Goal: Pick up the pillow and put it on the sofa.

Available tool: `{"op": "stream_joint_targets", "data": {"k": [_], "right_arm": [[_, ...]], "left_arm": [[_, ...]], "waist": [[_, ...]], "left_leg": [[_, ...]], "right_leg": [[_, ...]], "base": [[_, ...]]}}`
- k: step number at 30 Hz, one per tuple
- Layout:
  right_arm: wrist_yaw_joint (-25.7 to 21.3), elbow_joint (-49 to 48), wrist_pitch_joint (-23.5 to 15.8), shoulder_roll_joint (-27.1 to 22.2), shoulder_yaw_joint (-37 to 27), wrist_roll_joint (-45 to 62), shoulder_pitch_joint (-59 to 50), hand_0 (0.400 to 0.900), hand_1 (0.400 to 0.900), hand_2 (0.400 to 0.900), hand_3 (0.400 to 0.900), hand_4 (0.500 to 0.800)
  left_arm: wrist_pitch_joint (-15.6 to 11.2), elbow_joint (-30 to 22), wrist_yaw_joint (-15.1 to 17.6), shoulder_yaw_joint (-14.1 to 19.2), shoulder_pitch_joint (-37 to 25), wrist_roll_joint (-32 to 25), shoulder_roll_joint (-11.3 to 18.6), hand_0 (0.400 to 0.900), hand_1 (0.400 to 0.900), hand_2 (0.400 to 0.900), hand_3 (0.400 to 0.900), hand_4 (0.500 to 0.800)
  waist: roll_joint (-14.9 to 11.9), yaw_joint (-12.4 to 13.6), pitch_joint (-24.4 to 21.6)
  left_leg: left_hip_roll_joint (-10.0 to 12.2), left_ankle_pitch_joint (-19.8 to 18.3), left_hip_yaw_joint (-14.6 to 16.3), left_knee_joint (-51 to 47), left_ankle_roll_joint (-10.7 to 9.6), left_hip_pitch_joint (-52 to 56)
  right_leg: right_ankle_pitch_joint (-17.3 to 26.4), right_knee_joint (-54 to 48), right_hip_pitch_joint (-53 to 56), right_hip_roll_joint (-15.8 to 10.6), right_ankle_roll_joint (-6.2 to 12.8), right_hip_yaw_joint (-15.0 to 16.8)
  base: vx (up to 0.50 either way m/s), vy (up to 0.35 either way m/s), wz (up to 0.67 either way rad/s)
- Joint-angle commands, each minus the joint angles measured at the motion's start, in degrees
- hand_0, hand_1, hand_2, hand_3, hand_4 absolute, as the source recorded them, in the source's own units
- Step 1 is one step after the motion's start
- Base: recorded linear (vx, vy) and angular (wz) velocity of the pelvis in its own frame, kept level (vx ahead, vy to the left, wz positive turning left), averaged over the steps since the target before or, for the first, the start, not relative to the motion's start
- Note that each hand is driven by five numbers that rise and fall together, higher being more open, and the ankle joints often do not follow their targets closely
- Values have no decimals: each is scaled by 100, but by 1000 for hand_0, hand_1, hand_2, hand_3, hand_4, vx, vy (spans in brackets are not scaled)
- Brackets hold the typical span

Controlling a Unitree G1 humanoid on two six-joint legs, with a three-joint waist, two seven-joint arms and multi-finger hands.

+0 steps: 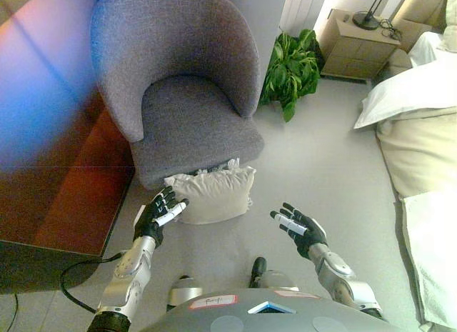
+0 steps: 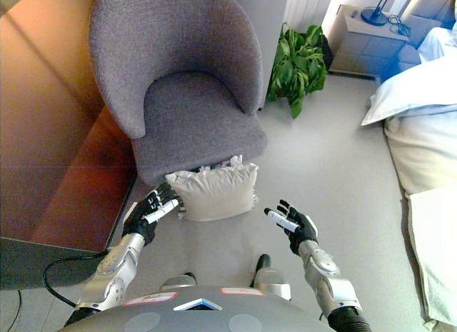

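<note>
where it leans on the grey sofa [image 1: 193, 125], cream frilled pillow [image 1: 213, 193], left hand [image 1: 160, 212] and right hand [image 1: 300, 228] released

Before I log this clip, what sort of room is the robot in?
Most likely a bedroom or hotel room: a bed with white bedding on the right, a nightstand with a lamp, and a grey armchair beside a potted plant.
</note>
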Motion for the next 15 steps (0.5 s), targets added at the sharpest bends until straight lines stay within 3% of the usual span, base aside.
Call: {"op": "stream_joint_targets", "data": {"k": [1, 15], "right_arm": [[38, -436, -273, -95, -350, -66, -385, 900, 900, 900, 900, 800], [4, -495, -389, -148, -311, -392, -364, 900, 900, 900, 900, 800]], "left_arm": [[-468, -444, -123, 131, -413, -85, 122, 900, 900, 900, 900, 800], [-494, -491, -96, 120, -424, -2, 157, 900, 900, 900, 900, 800]], "waist": [[24, -6, -21], [42, -6, -21]], "left_leg": [[-109, -211, -186, 230, 330, -117], [-78, -162, -182, 168, 307, -87]], "right_leg": [[-347, 22, 428, -168, 414, -34], [-355, 22, 428, -145, 410, -36]], "base": [[0, 0, 0], [-3, -1, -1]]}}
